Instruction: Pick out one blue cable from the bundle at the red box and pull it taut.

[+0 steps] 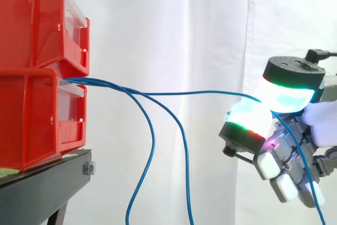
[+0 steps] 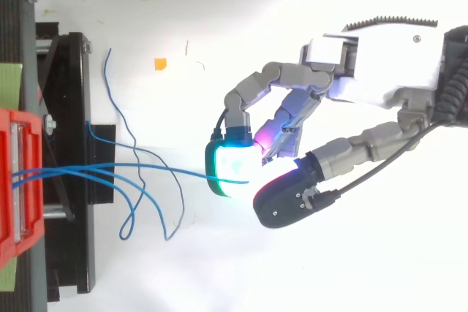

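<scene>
The robot's hand point(image 1: 287, 156) has its glowing fingers point(image 2: 234, 162) pinched shut on one thin blue cable point(image 1: 210, 92). This cable comes out at the front of the two stacked red plastic boxes point(image 1: 31, 119), near the gap between them. It runs almost flat through the air to the hand. It bends just a little, so I think it is nearly tight but not quite. The boxes sit on a black metal stand point(image 1: 47, 193).

Other loose blue cables point(image 1: 152, 146) come out of the same spot and hang down in long loops.

The held cable looks very light and bendy, like string with a smooth, slippery skin. It could slide out of a weak pinch. I think the best place to hold it is where the hand has it, well away from the boxes and apart from the loose cables. That way only one cable gets pulled. A hard tug might yank it out of the box, so a slow, steady pull seems right.

The side view shows how high the cable is, how much it sags, and that its far end drops down past the hand. The top view shows the cable lying across a glowing pad, and how the loose cables spread out sideways. It also shows a small orange scrap point(image 2: 159, 64) on the white floor point(image 2: 219, 5).
</scene>
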Controlling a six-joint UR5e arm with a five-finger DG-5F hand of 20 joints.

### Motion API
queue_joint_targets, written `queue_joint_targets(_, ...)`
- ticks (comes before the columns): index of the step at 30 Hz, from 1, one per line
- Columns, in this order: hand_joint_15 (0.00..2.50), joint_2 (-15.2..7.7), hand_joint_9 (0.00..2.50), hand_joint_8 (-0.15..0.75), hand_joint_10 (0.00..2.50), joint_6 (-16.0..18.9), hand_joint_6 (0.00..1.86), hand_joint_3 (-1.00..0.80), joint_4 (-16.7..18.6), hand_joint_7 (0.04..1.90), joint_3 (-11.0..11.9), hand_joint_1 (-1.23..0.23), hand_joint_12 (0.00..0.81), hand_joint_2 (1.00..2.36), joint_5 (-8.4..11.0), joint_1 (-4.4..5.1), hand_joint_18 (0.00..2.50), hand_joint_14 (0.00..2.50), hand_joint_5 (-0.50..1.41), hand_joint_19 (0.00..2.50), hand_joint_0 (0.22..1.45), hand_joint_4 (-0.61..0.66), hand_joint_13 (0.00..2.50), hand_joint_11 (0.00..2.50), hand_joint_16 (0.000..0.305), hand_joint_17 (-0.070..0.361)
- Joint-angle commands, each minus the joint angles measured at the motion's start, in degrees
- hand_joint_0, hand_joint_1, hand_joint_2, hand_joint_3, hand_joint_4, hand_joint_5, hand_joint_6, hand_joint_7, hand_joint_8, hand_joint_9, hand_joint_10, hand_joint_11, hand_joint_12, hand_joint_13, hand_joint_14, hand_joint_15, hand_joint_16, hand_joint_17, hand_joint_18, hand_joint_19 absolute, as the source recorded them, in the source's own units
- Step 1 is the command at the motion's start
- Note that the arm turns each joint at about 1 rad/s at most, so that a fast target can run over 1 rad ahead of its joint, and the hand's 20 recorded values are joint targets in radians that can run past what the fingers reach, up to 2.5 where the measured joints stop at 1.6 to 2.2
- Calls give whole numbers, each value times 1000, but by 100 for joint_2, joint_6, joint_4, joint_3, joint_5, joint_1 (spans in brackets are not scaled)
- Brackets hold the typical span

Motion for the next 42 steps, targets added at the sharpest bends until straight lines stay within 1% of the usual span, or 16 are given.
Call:
queue_joint_targets(1,397,1,998,334,8,-12,882,-97,3,1158,6,-662,465,1154,0,4,977,13,-60,559,557,-71,944,296,69,156)
queue_joint_targets(24,397,1,995,331,8,-12,882,-103,3,1162,-3,-670,464,1151,0,4,996,14,-62,554,561,-79,967,295,69,156)
queue_joint_targets(29,401,1,981,327,10,-12,882,-91,3,1155,6,-678,464,1119,9,4,994,13,-63,562,568,-87,962,295,69,155)
queue_joint_targets(38,408,1,979,327,8,-12,883,-86,3,1145,-3,-688,462,1117,0,-5,1002,13,-62,559,570,-97,961,302,69,154)
queue_joint_targets(42,408,1,965,329,8,-12,883,-76,3,1135,-3,-703,461,1087,0,4,1002,15,-64,555,580,-96,962,292,68,154)
